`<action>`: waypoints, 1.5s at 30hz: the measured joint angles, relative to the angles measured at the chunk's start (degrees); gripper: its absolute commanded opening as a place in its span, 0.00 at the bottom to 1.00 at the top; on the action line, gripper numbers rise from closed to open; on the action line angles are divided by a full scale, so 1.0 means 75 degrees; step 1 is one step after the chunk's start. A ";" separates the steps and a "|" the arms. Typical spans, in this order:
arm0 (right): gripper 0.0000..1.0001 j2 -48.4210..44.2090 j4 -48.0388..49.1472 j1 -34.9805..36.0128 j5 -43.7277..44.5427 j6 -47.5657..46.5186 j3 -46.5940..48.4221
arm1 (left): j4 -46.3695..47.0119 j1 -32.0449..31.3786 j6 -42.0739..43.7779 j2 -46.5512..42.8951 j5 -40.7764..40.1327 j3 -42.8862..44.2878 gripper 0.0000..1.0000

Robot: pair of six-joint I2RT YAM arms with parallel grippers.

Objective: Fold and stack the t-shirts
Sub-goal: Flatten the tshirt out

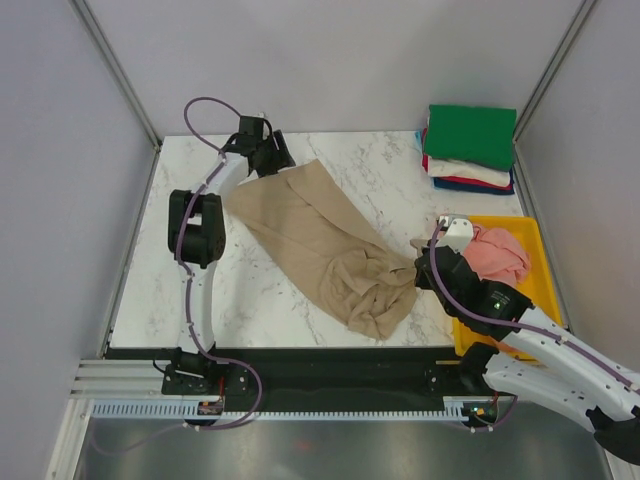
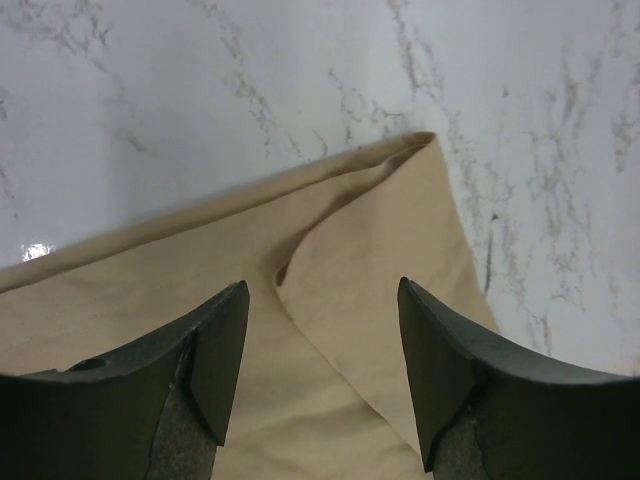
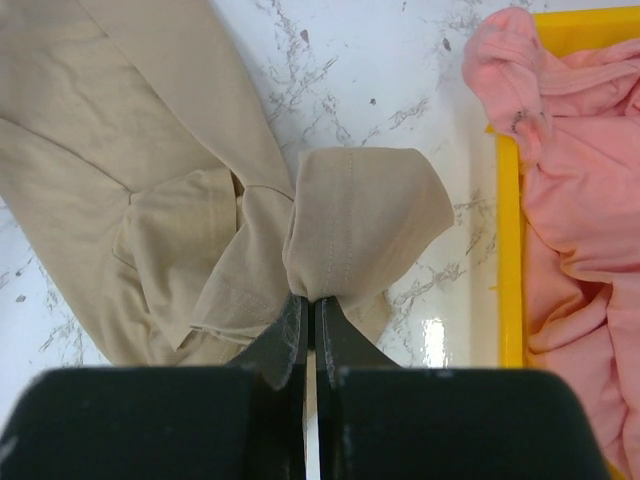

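Top external view: plain tan soft-fabric short-sleeved t-shirt [image 1: 320,245] lies diagonally across the white marble-patterned table [image 1: 390,165]. It is flat at its far-left end and bunched at its near-right end.

Left gripper [image 2: 322,295] is at the far-left end. Left wrist view: its two dark fingers are spread apart over a folded corner of the tan fabric and grip nothing. Contact with the cloth cannot be judged.

Right gripper [image 3: 310,305] is at the bunched end, just beside the yellow plastic tray [image 1: 533,240]. Right wrist view: its fingers are pressed together on a stitched hem fold of the tan shirt.

Crumpled pink t-shirt [image 1: 497,255] sits in the tray.

Folded stack of t-shirts [image 1: 468,150] is in the far-right corner, with green on top and white, red and blue edges beneath.
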 measured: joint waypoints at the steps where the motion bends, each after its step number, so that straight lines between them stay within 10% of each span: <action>1: 0.00 -0.0009 0.0000 0.0000 -0.0050 0.0006 0.0000 | -0.0093 0.0009 0.0000 0.0224 -0.0003 0.0096 0.68; 35: 0.00 0.0184 0.0003 0.0000 -0.0172 0.0064 -0.0271 | -0.0344 -0.0294 0.0009 0.0927 0.0172 0.0268 0.53; 45: 0.00 0.0114 -0.0003 0.0000 -0.0181 0.0099 -0.0370 | -0.0347 -0.0294 -0.0023 0.1189 0.0181 0.0530 0.05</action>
